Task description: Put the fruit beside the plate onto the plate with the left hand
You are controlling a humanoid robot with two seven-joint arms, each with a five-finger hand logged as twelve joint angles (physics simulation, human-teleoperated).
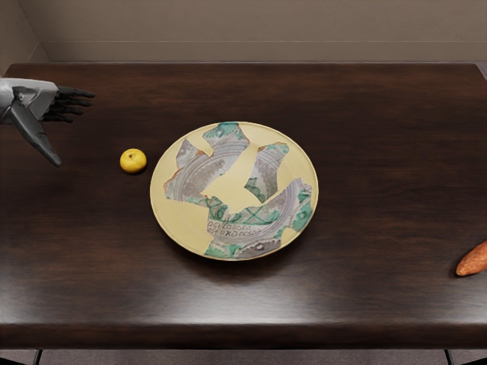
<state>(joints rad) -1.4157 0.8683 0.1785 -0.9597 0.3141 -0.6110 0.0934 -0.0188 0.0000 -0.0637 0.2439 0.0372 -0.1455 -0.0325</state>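
While my left hand (32,105) hangs at the far left with its fingers spread apart and nothing in them, the little round yellow fruit (133,160) sits below and to the right of it, just beside the plate (169,217). The plate has nothing on it, so I think my reach goes down and right.

I find no readable text, label or number. Plate (172,215) pattern carries band of letter-like marks near lower rim; too blurred, I cannot make out characters.
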